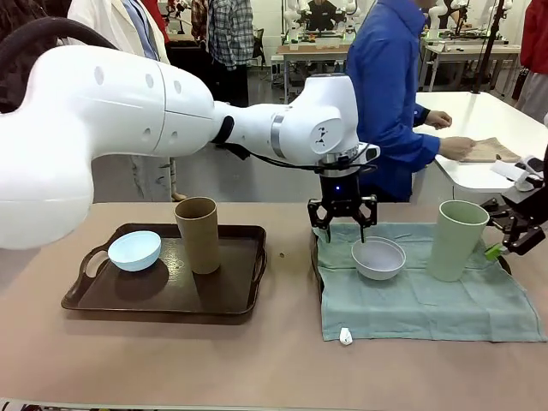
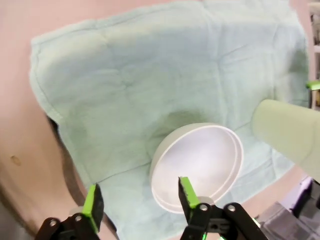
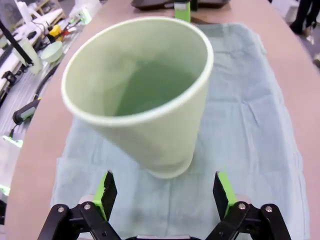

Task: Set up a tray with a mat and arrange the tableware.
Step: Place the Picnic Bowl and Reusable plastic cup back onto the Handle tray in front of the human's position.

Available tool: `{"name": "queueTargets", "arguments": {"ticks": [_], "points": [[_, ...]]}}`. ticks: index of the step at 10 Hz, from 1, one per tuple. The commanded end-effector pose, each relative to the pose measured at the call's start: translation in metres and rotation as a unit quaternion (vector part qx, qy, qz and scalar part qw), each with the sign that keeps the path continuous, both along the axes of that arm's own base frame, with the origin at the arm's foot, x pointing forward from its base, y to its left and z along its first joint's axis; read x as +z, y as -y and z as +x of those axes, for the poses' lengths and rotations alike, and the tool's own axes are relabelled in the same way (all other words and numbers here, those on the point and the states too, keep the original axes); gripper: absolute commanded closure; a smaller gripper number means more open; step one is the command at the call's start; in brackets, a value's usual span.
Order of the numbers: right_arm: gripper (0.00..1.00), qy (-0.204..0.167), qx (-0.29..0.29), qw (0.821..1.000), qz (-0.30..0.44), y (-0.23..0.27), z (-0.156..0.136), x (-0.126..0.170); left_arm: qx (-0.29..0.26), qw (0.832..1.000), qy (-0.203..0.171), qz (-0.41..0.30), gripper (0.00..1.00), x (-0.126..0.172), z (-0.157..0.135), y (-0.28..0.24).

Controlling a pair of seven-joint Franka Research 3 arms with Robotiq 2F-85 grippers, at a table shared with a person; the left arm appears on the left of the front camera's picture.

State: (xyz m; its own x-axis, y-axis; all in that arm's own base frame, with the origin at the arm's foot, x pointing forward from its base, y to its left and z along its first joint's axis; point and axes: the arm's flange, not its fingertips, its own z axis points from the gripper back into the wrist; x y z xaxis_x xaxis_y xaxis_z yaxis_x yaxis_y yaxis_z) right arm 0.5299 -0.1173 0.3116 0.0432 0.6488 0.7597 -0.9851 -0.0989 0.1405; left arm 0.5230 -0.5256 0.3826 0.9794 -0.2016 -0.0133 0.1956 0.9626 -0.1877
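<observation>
Mat (image 1: 428, 300): soft pale-green towel-like cloth, matt, faintly creased. Tray (image 1: 163, 295): dark brown, smooth, low sheen, plastic-like. Light blue bowl (image 1: 134, 250), whitish-grey bowl (image 1: 378, 257), brown cup (image 1: 198, 233) and pale green cup (image 1: 458, 240): smooth, matt, plastic-like. Table (image 1: 257, 368): smooth matt tan surface. Left arm's shell (image 1: 103, 120): glossy white plastic

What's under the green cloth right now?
A dark rim peeks out at the cloth's left edge, likely a second tray. The rest is hidden by the cloth, which carries the whitish bowl and pale green cup.
</observation>
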Motion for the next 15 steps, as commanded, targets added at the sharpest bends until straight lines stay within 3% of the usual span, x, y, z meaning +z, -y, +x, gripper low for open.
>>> {"name": "queueTargets", "arguments": {"ticks": [1, 3, 5, 7, 10, 13, 14, 15], "points": [[0.00, -0.035, -0.035, 0.999, 0.012, 0.010, -0.002, 0.001, 0.010, 1.000, -0.006, -0.005, 0.16, 0.016, -0.012, -0.017], [0.00, -0.089, -0.075, 0.992, -0.040, 0.002, -0.014, 0.028, 0.011, 1.000, 0.017, 0.024, 0.16, 0.046, -0.025, -0.037], [0.00, -0.115, -0.163, 0.971, -0.132, -0.015, -0.030, 0.067, 0.000, 0.998, 0.040, 0.049, 0.16, 0.075, -0.037, -0.059], [0.00, -0.137, -0.241, 0.937, -0.211, -0.026, -0.048, 0.103, -0.009, 0.996, 0.057, 0.074, 0.16, 0.102, -0.050, -0.082], [0.00, -0.139, -0.335, 0.880, -0.306, -0.048, -0.081, 0.170, 0.010, 0.991, 0.090, 0.095, 0.16, 0.147, -0.067, -0.124], [0.00, -0.159, -0.373, 0.862, -0.304, -0.087, -0.097, 0.231, 0.038, 0.985, 0.111, 0.130, 0.16, 0.182, -0.079, -0.152], [0.00, -0.151, -0.375, 0.864, -0.299, -0.103, -0.100, 0.236, 0.040, 0.983, 0.113, 0.140, 0.16, 0.192, -0.084, -0.158], [0.00, -0.119, -0.373, 0.872, -0.295, -0.117, -0.096, 0.232, 0.041, 0.982, 0.114, 0.143, 0.16, 0.198, -0.089, -0.163]]}}
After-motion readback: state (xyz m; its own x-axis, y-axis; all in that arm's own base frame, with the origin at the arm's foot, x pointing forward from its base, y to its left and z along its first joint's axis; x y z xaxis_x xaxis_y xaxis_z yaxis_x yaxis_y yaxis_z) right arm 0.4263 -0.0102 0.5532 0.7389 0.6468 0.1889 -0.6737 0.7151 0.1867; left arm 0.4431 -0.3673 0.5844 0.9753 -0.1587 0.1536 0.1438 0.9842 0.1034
